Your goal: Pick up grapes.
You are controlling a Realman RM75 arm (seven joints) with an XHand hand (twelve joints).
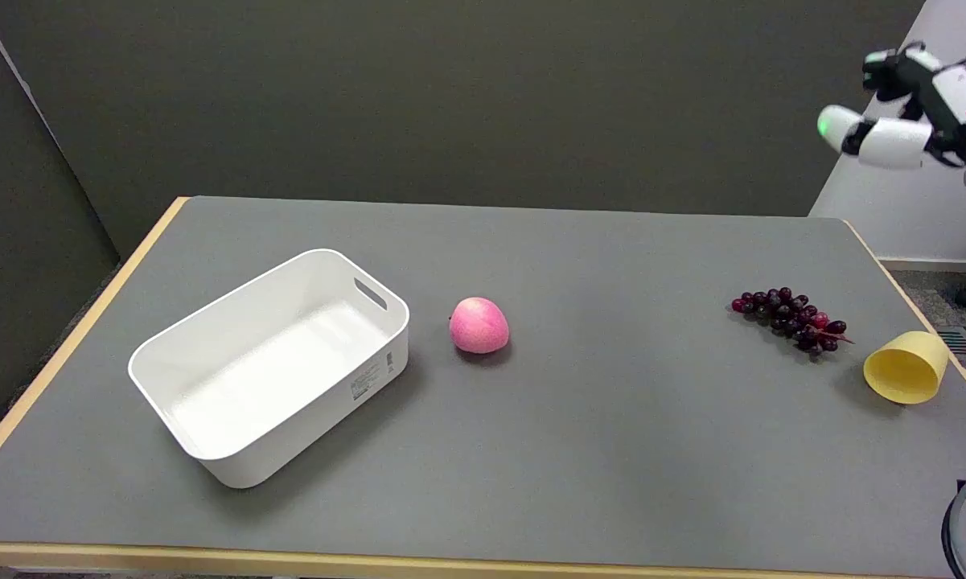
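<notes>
Starting at the left of the grey bench [595,450], there's a white plastic bin [269,366] sitting at an angle, nothing inside it. A small label is stuck on its near side wall with dark print, but the lettering is far too small to read. No other writing or brand shows anywhere on the bench.

Moving along, a pink apple [479,325] sits just to the right of the bin, apart from it, near the middle of the bench.

Then a long bare stretch, and here's the target: the grapes [792,319], a dark purple bunch lying flat towards the right edge, with a thin reddish stem poking out at its right end. Just beside them, down and to the right, a yellow cup [906,367] lies tipped on its side, close to the bunch but not touching it.

And up at the far right, the robot hand [905,112] hangs in the air, well above and behind the grapes, holding nothing; fingers look loosely extended rather than clenched. So this looks like the very start: the reach hasn't been made. The next move calls for bringing the robot hand down over the bunch, fingers spread wide enough to wrap the cluster, and keeping clear of that cup, which could roll off if nudged.
</notes>
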